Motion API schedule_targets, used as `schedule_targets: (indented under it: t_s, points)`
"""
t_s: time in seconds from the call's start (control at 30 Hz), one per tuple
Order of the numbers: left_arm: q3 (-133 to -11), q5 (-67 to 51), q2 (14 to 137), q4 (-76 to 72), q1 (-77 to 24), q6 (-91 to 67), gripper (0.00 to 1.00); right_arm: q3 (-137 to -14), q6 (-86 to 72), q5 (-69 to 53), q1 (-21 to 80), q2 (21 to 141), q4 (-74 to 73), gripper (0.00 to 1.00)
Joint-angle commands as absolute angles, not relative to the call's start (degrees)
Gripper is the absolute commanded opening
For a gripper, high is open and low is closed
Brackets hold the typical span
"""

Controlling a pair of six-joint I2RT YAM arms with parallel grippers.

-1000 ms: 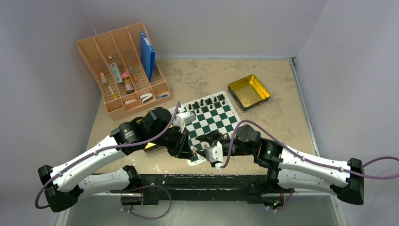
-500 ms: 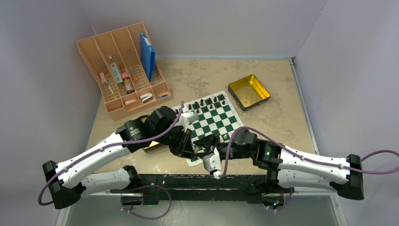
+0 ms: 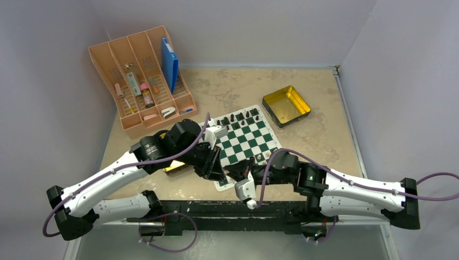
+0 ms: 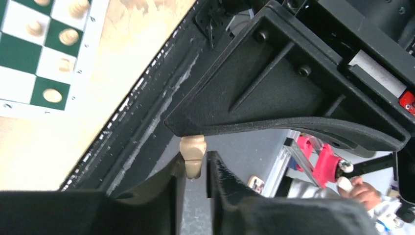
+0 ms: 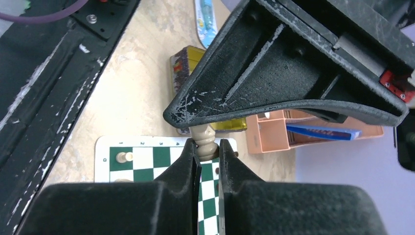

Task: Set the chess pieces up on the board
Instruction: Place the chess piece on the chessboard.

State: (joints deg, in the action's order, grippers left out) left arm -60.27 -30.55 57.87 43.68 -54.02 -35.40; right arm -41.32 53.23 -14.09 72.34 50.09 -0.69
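tan chess piece (image 4: 192, 155) is clamped by the right gripper. the left gripper has opened around it, probably for a handover.

board (image 3: 250, 136) near corner, gold tin (image 3: 174, 169) hidden under arms (image 3: 162, 149)

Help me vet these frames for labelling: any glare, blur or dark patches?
Top external: soft, even light, with a bright sheen inside the gold tin. Left wrist: the pinched chess piece is sharp, the room beyond at lower right blurred. Right wrist: the near fingers at the bottom are dark and out of focus.
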Motion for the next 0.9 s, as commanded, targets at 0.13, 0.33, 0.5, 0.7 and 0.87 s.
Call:
schedule_targets:
  t_s: [0.13, 0.33, 0.5, 0.7, 0.87]
  points:
    - [-67.2, -18.9, 51.8, 42.0, -54.1, -39.0, 0.38, -40.0, 36.2, -6.6, 72.6, 49.1, 15.1, 0.00]
    - [-64.8, -4.8, 39.6, 38.0, -54.1, -42.8, 0.40, -39.6, 10.8, 8.0, 72.6, 50.5, 26.6, 0.00]
    - [-63.4, -0.7, 34.4, 35.4, -54.1, -42.6, 0.41, -38.3, 3.8, 9.3, 72.6, 50.1, 34.0, 0.00]
    - [-66.2, -1.0, 38.7, 36.7, -54.1, -40.4, 0.43, -39.2, -2.5, 8.1, 72.6, 51.3, 36.2, 0.00]
    - [-65.2, -1.8, 41.6, 31.4, -54.1, -41.3, 0.43, -41.0, -3.0, 7.1, 72.6, 54.4, 34.8, 0.00]
